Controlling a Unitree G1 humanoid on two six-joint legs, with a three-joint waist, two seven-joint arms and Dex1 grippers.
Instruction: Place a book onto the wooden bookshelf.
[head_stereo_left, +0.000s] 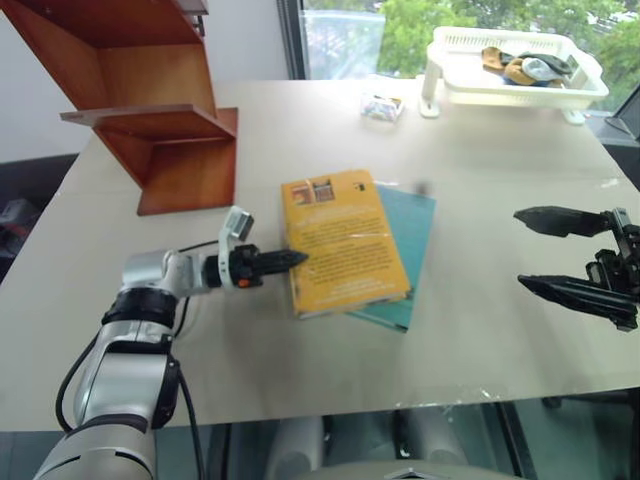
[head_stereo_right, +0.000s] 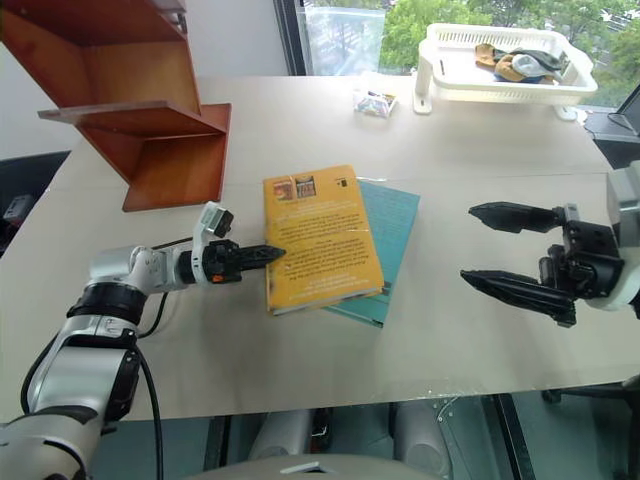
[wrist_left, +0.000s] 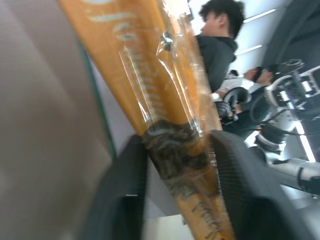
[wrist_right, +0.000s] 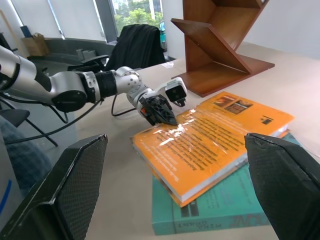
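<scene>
The yellow-orange book (head_stereo_left: 343, 240) lies flat on the table, on top of a thinner teal book (head_stereo_left: 412, 235). My left gripper (head_stereo_left: 298, 259) points level at the book's left edge and is shut on it. In the left wrist view its fingers (wrist_left: 120, 200) press on either side of the glossy cover (wrist_left: 145, 65). My right gripper (head_stereo_left: 520, 248) hovers open over the table to the right of both books, holding nothing. The reddish-brown wooden bookshelf (head_stereo_left: 160, 120) stands at the back left of the table, its slanted boards bare.
A white plastic basket (head_stereo_left: 515, 90) with small items stands at the back right, a small clear packet (head_stereo_left: 382, 107) beside it. The table's front edge runs close below the books. A seated person (wrist_left: 217, 45) is in the room beyond.
</scene>
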